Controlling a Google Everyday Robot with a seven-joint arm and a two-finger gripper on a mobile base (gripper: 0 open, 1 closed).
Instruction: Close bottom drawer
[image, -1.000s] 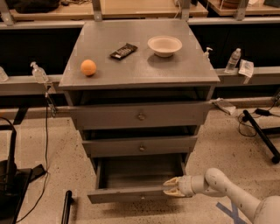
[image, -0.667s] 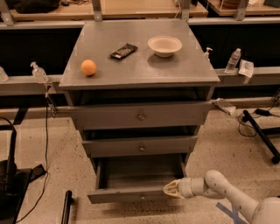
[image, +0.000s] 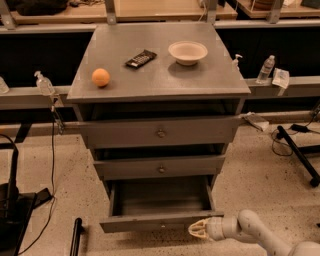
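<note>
On the grey worktop (image: 160, 82) lie, from the left, an orange ball (image: 101, 77), a dark flat packet (image: 141, 58) and a pale bowl (image: 187, 52). In the lower middle of the frame the bottom drawer (image: 145, 223) stands pulled out with its inside in view; the middle drawer (image: 160, 167) above it sits further in. At the lower right the hand (image: 199, 229) is just beside the right end of the bottom drawer's front; the hand is closed
</note>
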